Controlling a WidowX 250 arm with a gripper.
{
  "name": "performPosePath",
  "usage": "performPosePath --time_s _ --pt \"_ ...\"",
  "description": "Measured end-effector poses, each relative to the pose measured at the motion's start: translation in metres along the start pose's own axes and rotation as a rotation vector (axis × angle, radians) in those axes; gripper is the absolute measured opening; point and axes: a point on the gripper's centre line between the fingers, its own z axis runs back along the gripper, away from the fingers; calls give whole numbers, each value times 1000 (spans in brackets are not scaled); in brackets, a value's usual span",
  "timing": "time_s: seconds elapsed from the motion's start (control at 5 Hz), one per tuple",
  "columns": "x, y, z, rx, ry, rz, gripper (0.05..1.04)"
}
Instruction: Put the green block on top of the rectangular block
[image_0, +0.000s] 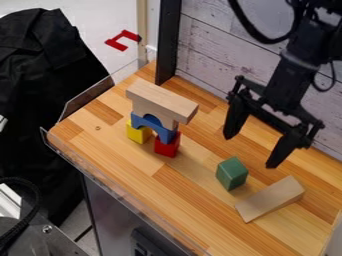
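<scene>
From the green block (232, 173) on the desk (110, 150), we observe the hand (251, 150), released, at one o'clock, and the rectangular block (160, 101), atop a stack (164, 134), at eleven.

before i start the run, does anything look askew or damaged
Nothing seems askew or damaged. The rectangular block tops a standing stack; the green block sits free. The tabletop has a small dark spot, perhaps a knot.

Wooden tabletop (180, 192), 1 yellow block (139, 134), 1 red block (167, 146), 1 green block (232, 174), 1 plain wedge (270, 199)
</scene>
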Motion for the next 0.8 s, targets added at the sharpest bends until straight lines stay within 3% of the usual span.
performPosePath --time_s 0.4,0.8 --pt "0 20 -22 16 6 -70 1000" --pt "-3 24 -31 22 5 -54 1000"
